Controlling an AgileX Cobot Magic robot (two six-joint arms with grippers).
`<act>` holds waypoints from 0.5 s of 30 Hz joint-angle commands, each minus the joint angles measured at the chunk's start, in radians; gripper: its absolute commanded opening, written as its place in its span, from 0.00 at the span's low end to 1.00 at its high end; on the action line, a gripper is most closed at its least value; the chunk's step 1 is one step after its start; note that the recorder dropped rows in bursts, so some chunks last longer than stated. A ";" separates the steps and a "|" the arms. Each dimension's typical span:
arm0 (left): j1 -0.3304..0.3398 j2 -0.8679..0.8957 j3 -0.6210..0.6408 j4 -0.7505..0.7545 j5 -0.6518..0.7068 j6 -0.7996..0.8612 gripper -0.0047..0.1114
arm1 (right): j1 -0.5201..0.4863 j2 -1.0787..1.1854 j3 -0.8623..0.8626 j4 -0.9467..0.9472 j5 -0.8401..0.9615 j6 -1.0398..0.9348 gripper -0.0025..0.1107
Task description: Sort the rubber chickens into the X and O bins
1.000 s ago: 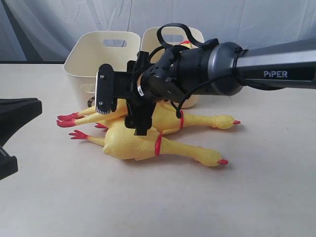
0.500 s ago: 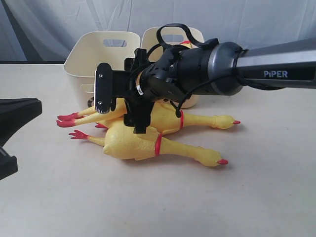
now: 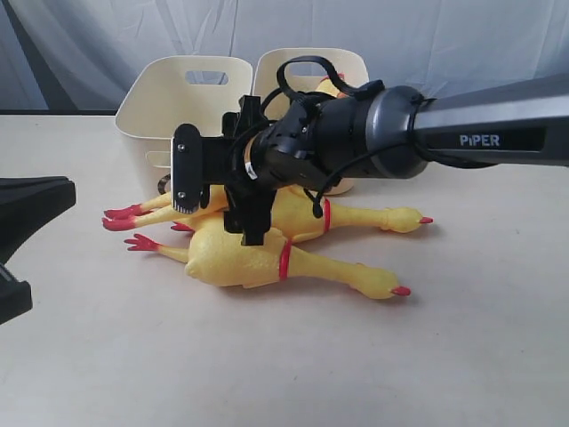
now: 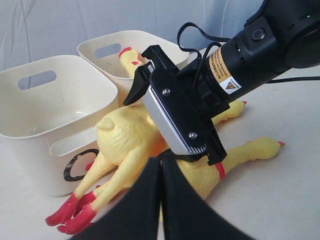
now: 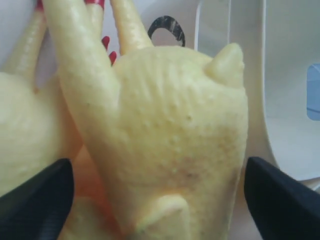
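Observation:
Three yellow rubber chickens lie in a pile on the table before the bins, the front chicken, the rear chicken and the top chicken. My right gripper (image 3: 219,201) hangs open over them. In the right wrist view the top chicken's body (image 5: 175,125) sits between its spread fingers (image 5: 282,200). The O bin (image 3: 182,98) stands at the back left, its black O (image 4: 75,165) showing. The second bin (image 3: 311,64) beside it holds another chicken, whose head (image 4: 131,57) sticks up; that bin's mark is hidden. My left gripper (image 4: 161,166) is shut, empty and raised, facing the chickens' feet.
Pale tabletop with a grey cloth backdrop behind the bins. A black part of the left arm (image 3: 27,209) sits at the left edge. The right arm (image 3: 480,133) reaches in from the right across the bins.
The right arm has shifted slightly left and a little lower over the chickens, jaws still spread. The chickens and bins have not moved.

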 commanded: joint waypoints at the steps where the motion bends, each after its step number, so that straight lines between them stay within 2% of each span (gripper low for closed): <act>1: 0.000 0.003 -0.005 -0.001 0.002 -0.002 0.04 | -0.003 0.014 0.001 -0.004 -0.047 0.002 0.79; 9: 0.000 0.003 -0.005 -0.001 0.002 -0.002 0.04 | -0.003 0.033 0.001 -0.004 -0.056 0.002 0.78; 15: 0.000 0.003 -0.005 -0.001 0.002 -0.002 0.04 | -0.003 0.033 0.001 -0.004 -0.050 0.002 0.65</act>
